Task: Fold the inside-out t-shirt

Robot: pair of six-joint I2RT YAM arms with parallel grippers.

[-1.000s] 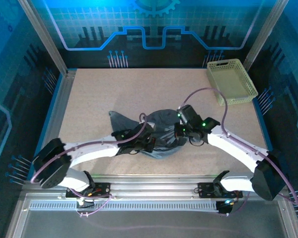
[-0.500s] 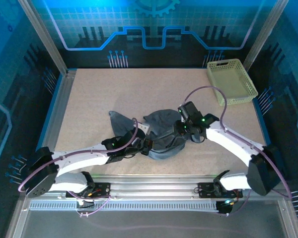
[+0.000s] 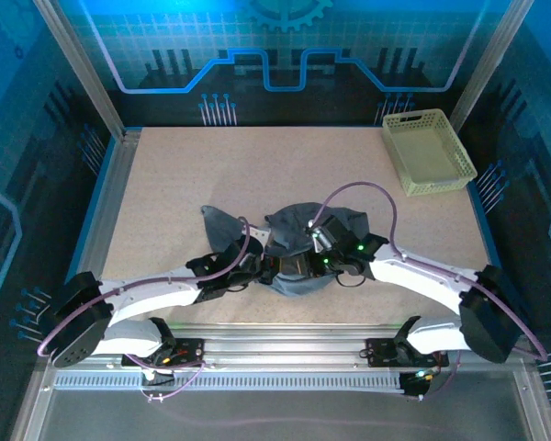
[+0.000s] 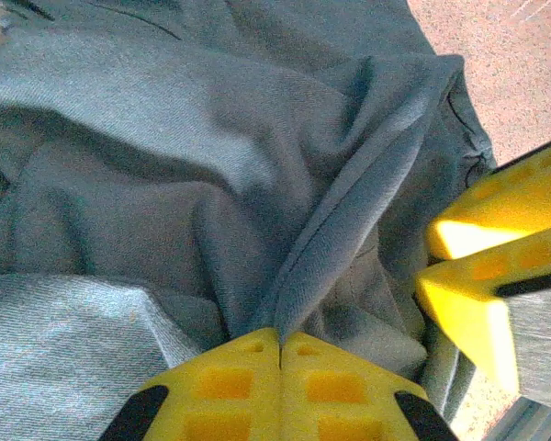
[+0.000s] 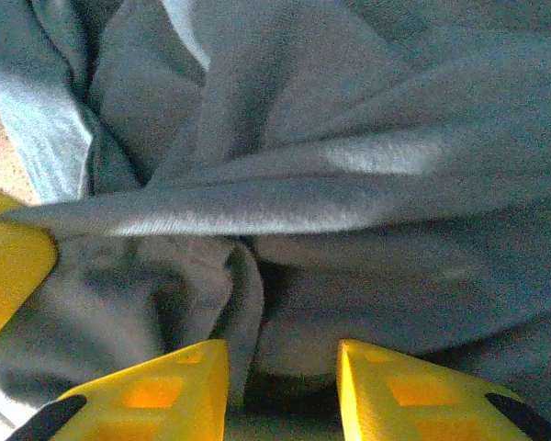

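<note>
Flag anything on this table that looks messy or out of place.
The t-shirt is crumpled in a heap near the front middle of the table, not spread flat, with one flap trailing left. The left gripper pinches a ridge of its fabric; the right gripper stands open over the folds. Nothing else stands out.

The t-shirt [image 3: 298, 230] lies bunched mid-desk [image 3: 211, 175], the basket [image 3: 429, 152] at the far right corner (well apart). The left hand [image 3: 274, 269] and right hand [image 3: 303, 265] sit side by side on the shirt's near part, seemingly almost touching.

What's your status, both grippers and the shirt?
Left gripper shut on a fold of the t-shirt. Right gripper open at the fabric. Shirt bunched mid-table, unfolded. Basket far right, well apart.
</note>
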